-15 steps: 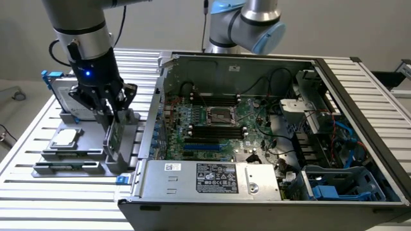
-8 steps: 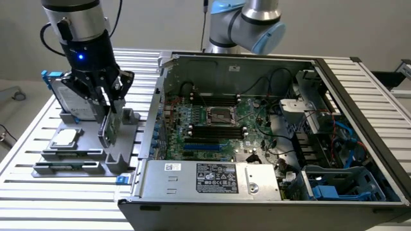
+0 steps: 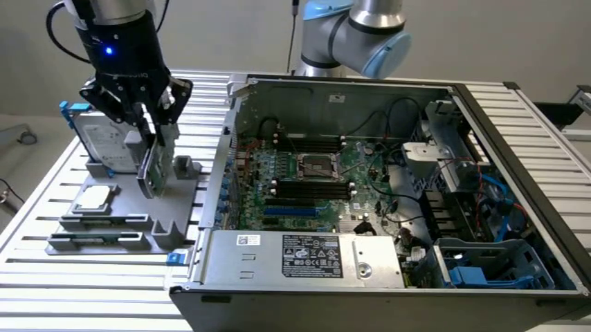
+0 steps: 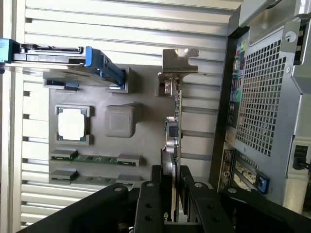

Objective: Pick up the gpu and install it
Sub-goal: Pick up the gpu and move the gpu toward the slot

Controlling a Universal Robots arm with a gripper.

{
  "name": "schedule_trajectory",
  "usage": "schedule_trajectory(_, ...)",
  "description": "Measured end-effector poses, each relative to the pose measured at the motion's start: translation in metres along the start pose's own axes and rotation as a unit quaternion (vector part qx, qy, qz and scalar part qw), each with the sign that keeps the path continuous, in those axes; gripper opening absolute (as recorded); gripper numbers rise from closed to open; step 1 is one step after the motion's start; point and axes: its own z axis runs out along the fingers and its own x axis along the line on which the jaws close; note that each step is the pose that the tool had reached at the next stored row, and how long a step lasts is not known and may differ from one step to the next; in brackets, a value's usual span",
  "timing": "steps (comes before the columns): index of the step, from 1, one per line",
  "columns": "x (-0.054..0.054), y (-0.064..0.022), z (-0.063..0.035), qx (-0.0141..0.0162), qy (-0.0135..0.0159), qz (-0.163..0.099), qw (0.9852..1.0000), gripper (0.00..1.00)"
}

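Observation:
The gpu [image 3: 153, 168] stands on edge over the grey parts holder [image 3: 181, 205] at the exterior view's left, beside the open computer case [image 3: 517, 173]. My gripper [image 3: 148, 135] comes down on the card's top edge and is shut on it, one finger on each face. In the wrist view the gpu [image 4: 174, 127] runs edge-on away from my gripper [image 4: 171, 187], with its silver end bracket [image 4: 179, 59] at the far end. I cannot tell whether the card's lower edge still rests in the holder [image 4: 146, 141].
On the holder sit a silver hard drive in a blue frame [image 3: 99, 140], a CPU [image 3: 94, 198] and memory sticks [image 3: 93, 239]. Inside the case lie the motherboard [image 3: 309, 181], long black memory slots [image 3: 312, 187], cables and a power supply [image 3: 305, 254]. A slatted table [image 3: 55, 277] carries everything.

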Motion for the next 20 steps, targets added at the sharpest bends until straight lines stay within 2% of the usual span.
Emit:
schedule_trajectory(8, -0.024, -0.0025, -0.0369, -0.0002, 0.0028, 0.000, 1.0000, 0.27)
schedule_trajectory(12, -0.039, -0.0039, -0.0552, -0.0005, 0.0058, 0.000, 1.0000, 0.27)
schedule_trajectory(17, -0.059, -0.0058, -0.0778, -0.0010, 0.0129, 0.000, 0.9999, 0.27)
schedule_trajectory(20, -0.072, -0.0070, -0.0868, -0.0017, 0.0199, 0.000, 0.9998, 0.27)
